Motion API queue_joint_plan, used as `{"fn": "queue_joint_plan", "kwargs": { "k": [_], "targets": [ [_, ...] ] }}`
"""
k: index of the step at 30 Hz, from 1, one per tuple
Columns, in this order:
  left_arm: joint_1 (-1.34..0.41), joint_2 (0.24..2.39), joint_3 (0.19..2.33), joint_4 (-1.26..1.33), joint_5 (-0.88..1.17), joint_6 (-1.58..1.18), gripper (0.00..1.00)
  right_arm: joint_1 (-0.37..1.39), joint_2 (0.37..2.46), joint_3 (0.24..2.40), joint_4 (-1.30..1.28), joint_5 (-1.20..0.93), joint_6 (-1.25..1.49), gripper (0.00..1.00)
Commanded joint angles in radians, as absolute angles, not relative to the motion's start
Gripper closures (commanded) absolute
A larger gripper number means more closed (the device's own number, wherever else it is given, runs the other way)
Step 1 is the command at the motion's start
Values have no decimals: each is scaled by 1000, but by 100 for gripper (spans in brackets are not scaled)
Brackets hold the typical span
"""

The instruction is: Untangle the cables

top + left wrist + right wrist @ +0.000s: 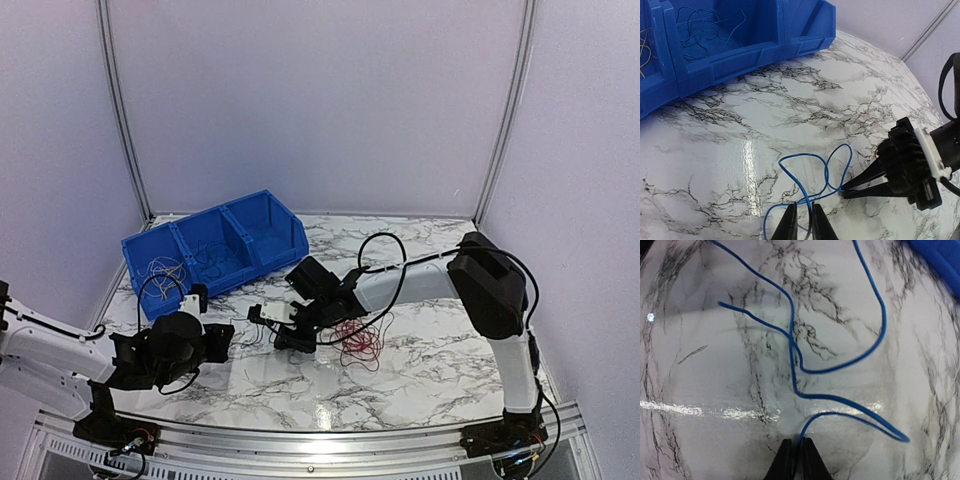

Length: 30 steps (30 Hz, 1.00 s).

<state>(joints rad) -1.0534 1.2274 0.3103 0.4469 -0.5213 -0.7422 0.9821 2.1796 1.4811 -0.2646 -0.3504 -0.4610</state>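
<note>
1. At the left rear of the tabletop (430, 360) stands a blue bin (240, 272). We note whitish cables (165, 268) in its left compartment and thin dark cables (715, 26) in the middle one.
2. The left gripper (804, 217) sits low over the tabletop, in front of the bin. Its fingers stand slightly apart, with bare tabletop showing in the narrow gap between them.
3. The blue cable (883, 315) lies on the tabletop between the two grippers, in loose loops that cross one another. One run passes through the gap of the right fingers, and one free end rests on the marble.
4. The right gripper (794, 452) faces the left gripper at close range. Its fingers are closing on a run of the blue cable at their tips.
5. The red cables (360, 342) lie in a loose bundle on the tabletop just right of the right gripper, beside that arm. We cannot tell whether they touch the blue cable
</note>
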Motion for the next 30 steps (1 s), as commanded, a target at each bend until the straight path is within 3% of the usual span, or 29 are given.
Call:
{"fn": "queue_joint_plan", "kwargs": {
  "k": [1,2,8,14,22,30],
  "targets": [
    [-1047,1125,280,466,-501,-744,86,988,2191,1489,-254,-307,-432,96],
    [-1048,1096,273,466,-486,-747,85,989,2186,1481,-252,-308,-432,100],
    [-1052,989,248,433,-362,-757,80,987,2174,1463,-259,-324,-432,100],
    [-1080,1105,329,402,-240,-737,75,971,2184,1460,-264,-366,-416,100],
    [-1097,1306,461,321,-338,-709,77,937,2186,1462,-274,-416,-392,100],
    [-1088,1385,547,171,-472,-746,71,918,2183,1462,-278,-445,-380,100]
  ]
}}
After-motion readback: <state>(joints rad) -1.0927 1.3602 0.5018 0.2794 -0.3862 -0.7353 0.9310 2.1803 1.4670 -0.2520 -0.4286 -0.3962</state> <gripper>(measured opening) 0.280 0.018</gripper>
